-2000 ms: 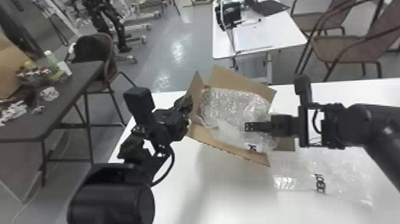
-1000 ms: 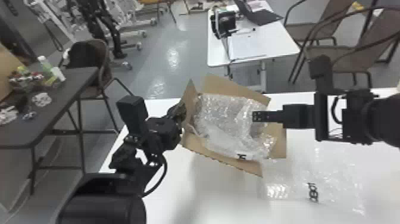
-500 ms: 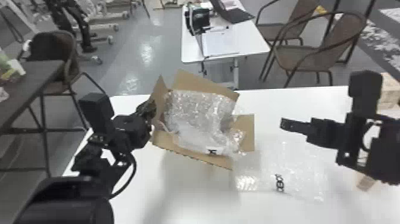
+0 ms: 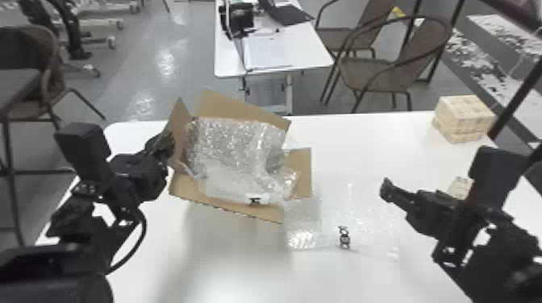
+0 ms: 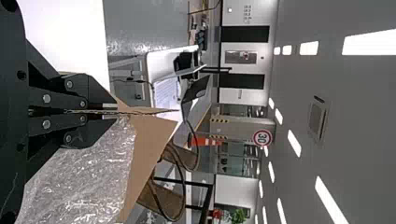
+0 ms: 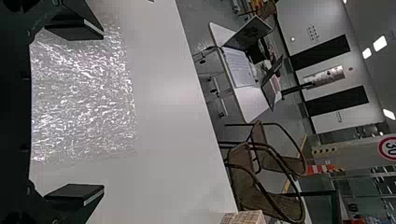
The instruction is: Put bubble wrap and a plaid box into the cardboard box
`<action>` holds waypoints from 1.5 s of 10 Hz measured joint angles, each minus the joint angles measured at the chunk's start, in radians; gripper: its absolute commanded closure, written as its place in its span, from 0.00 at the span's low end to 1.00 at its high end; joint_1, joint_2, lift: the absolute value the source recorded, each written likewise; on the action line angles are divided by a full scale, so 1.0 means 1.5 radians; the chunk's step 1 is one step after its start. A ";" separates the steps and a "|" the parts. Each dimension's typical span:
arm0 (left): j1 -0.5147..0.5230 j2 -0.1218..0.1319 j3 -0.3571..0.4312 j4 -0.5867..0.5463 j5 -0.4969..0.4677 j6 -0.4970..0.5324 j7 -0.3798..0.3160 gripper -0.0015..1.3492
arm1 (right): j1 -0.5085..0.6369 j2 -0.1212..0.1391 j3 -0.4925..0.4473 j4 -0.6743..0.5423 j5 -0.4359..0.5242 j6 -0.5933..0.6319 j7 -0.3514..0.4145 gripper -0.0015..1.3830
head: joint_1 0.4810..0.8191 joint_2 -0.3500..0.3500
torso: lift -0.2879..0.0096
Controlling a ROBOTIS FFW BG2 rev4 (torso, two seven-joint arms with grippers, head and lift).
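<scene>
At the box's (image 4: 226, 205) left flap, the left gripper (image 4: 163, 145) pinches cardboard; the right gripper (image 4: 389, 191) gapes empty.

From the bottom left, the left arm angles inward, its fingers shut tight on the flap, with the wrap (image 4: 238, 149) bunched inside the box just right of them. From the lower right, the right arm slants inward, its fingers spread wide near the right side of a flat sheet (image 4: 355, 213) on the table (image 4: 375, 141); beyond them, farther right, sits the plaid box (image 4: 463, 119), well apart from the cardboard one.
</scene>
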 measured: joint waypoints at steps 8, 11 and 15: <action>0.020 -0.004 0.019 -0.001 0.011 -0.016 0.000 0.91 | 0.171 -0.026 0.150 0.093 0.145 -0.501 -0.182 0.10 | 0.63 0.57 | 0.60; 0.030 -0.006 0.028 -0.006 0.016 -0.021 0.000 0.91 | 0.205 -0.022 0.147 0.126 0.171 -0.590 -0.256 0.10 | 0.63 0.53 | 0.60; 0.033 -0.006 0.031 -0.007 0.017 -0.022 0.000 0.91 | 0.201 -0.028 0.087 0.178 0.126 -0.603 -0.229 0.10 | 0.63 0.44 | 0.60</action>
